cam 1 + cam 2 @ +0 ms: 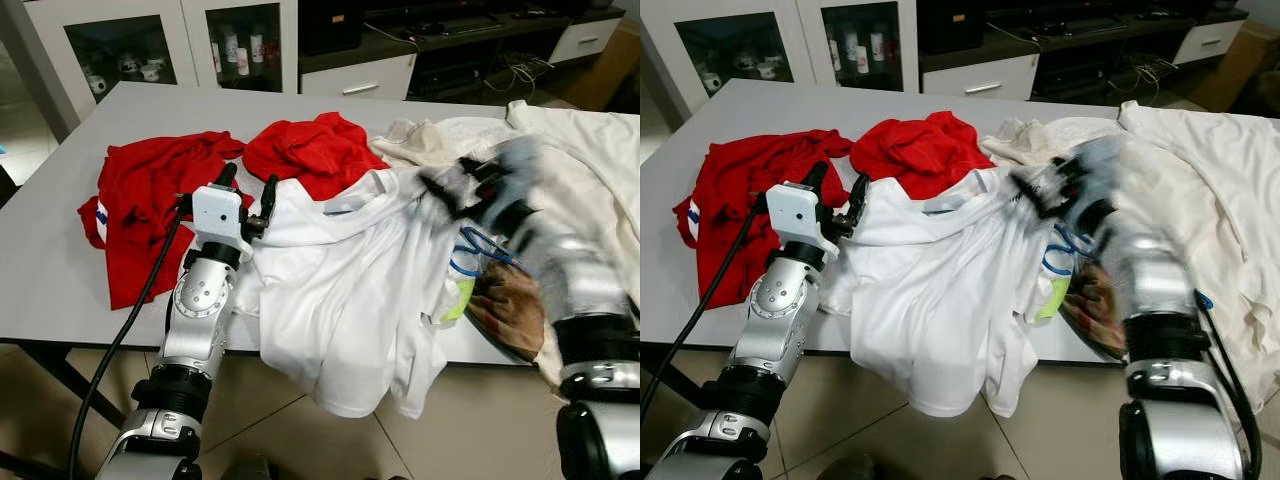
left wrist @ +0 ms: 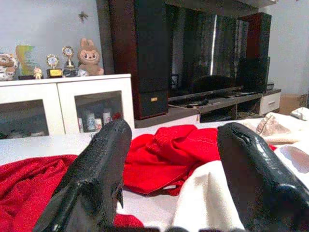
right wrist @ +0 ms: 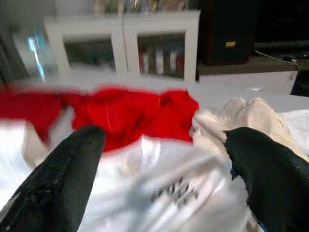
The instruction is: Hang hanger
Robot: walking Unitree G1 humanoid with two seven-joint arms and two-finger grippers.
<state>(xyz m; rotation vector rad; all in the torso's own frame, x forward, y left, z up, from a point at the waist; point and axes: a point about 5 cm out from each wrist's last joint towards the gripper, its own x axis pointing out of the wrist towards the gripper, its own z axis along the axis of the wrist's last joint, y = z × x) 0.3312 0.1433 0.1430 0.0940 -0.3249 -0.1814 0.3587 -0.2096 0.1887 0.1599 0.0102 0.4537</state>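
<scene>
**Both pincers over the laundry pile, hanger half buried**

Nearest to me, my left arm rises from below the desk's (image 1: 60,300) front edge, its cable trailing down beside it. The left pincer (image 1: 247,197) sits at the seam where the white T-shirt (image 1: 330,300) meets the red clothes, fingers (image 2: 91,188) spread apart and holding nothing — in the left wrist view I see cloth between them but no grip.

My right arm comes up on the other side, blurred in both eye views. The right pincer (image 1: 462,180) hovers over the upper right part of the white T-shirt; in the right wrist view its fingers (image 3: 58,183) stand wide open, with white fabric bearing dark lettering below them.

The white T-shirt hangs over the front edge of the desk. Just beside it, close to my right forearm, a blue hanger (image 1: 478,250) pokes out of the clothes, partly covered, next to a yellow-green item (image 1: 458,297) and a dark patterned garment (image 1: 510,310). How much of the hanger is buried I cannot tell.

Farther back, a red garment (image 1: 140,215) lies spread on the left and a second red garment (image 1: 310,150) is bunched mid-desk. Cream cloth (image 1: 570,160) covers the right end.

Beyond the desk stand a white glass-door cabinet (image 1: 150,45) with small objects inside — and a dark media unit (image 1: 440,45).
</scene>
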